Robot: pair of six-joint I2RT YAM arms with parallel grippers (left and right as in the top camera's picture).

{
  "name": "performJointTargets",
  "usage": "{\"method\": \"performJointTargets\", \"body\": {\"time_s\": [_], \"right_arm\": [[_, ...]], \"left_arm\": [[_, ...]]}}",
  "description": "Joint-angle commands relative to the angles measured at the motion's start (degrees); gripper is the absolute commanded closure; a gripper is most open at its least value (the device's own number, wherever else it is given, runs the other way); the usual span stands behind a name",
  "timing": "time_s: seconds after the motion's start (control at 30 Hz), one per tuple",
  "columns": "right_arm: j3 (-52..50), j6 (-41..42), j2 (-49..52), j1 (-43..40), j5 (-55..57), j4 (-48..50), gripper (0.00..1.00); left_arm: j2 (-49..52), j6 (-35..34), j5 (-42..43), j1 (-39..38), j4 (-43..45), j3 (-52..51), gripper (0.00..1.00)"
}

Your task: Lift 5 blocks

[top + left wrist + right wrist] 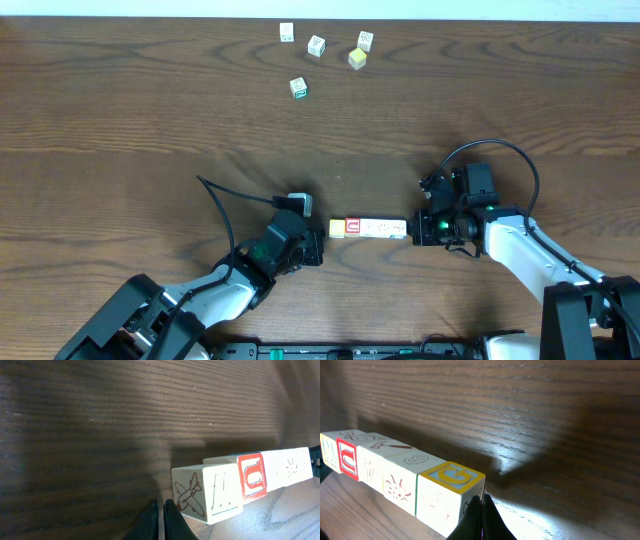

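Left pincer (160, 508) and right pincer (482, 505), both closed, are squeezing row of small wooden alphabet blocks (368, 228) endwise, likely for lifting.

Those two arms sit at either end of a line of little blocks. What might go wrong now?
The row of blocks is clamped in no gripper; squeezed from its ends, it may buckle when raised. The shut left gripper seems off-centre against the end block, so its push may twist the row.

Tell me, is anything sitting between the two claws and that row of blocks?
Nothing visible. The shut left gripper is right at one end of the blocks, the shut right gripper at the other.
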Motion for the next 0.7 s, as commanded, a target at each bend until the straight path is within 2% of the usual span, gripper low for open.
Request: {"method": "performJointTargets", "body": {"time_s": [0.0,0.33,0.67], "right_arm": [[0.6,-0.7,0.3,1.3,-0.2,0.1,0.99],[0.6,-0.7,0.3,1.3,-0.2,0.1,0.99],[0.6,-0.7,0.3,1.4,-0.3,0.5,0.99]], "left_arm": [[0.3,-0.5,-1.4,-0.1,0.0,1.4,0.93],[0.3,-0.5,-3.2,0.0,-0.5,1.4,0.93],[0.3,0.2,-3.0,6.0,-1.6,1.4,0.93]]}}
